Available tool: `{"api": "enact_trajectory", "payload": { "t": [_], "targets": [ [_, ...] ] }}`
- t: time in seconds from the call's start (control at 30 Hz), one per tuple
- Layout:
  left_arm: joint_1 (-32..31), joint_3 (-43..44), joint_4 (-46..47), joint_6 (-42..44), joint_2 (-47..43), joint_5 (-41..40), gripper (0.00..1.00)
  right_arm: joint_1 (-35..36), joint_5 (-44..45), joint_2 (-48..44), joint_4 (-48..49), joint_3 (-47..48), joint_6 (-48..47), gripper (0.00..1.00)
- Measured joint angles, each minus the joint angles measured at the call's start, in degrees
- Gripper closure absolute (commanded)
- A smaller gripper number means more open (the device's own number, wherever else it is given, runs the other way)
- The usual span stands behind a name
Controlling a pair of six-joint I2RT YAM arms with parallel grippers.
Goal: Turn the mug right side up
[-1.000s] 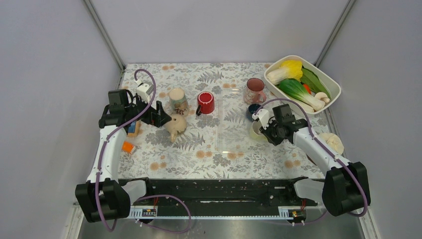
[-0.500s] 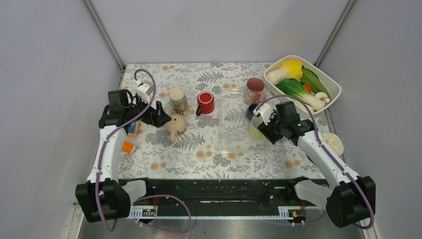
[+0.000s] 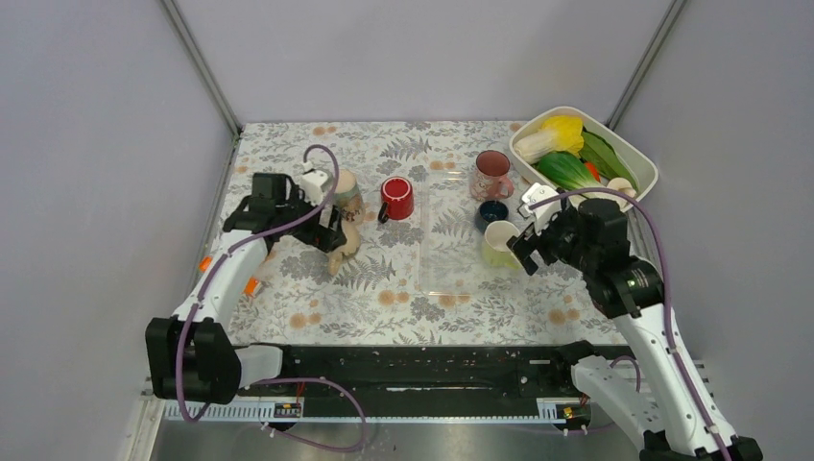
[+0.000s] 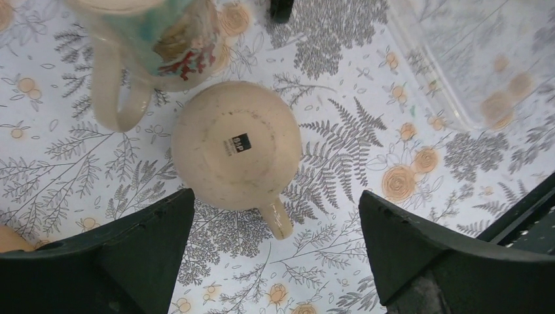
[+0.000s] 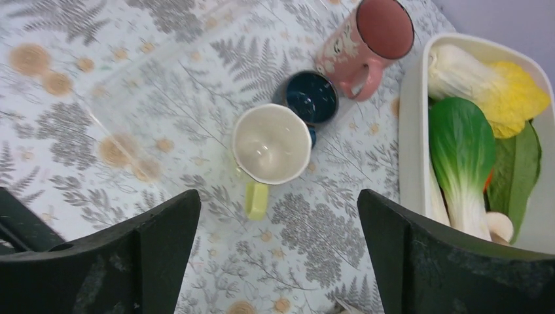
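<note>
Swinging in over the inverted beige mug, the left gripper gapes; the right gripper, also released, has risen.

- You will find a red mug near the table's middle, beside a clear tray lying flat.
- Pink mug, dark blue cup and yellow-handled mug stand upright, close together.
- White tub, far right, holds bok choy and napa cabbage.
- Orange block sits near the left edge.
</note>
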Motion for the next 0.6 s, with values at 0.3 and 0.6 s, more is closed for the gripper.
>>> {"api": "enact_trajectory", "payload": {
  "t": [0.3,0.6],
  "targets": [
    [-8.6,-3.5,0.6,0.4,2.7,-18.7,0.01,0.3,-11.3,-3.3,4.8,-1.7,8.7,0.01],
    [-9.1,-5.3,0.5,0.6,4.6,-23.1,0.11,0.3,-14.3,-2.6,7.3,-5.6,10.1,0.01]
  ]
}}
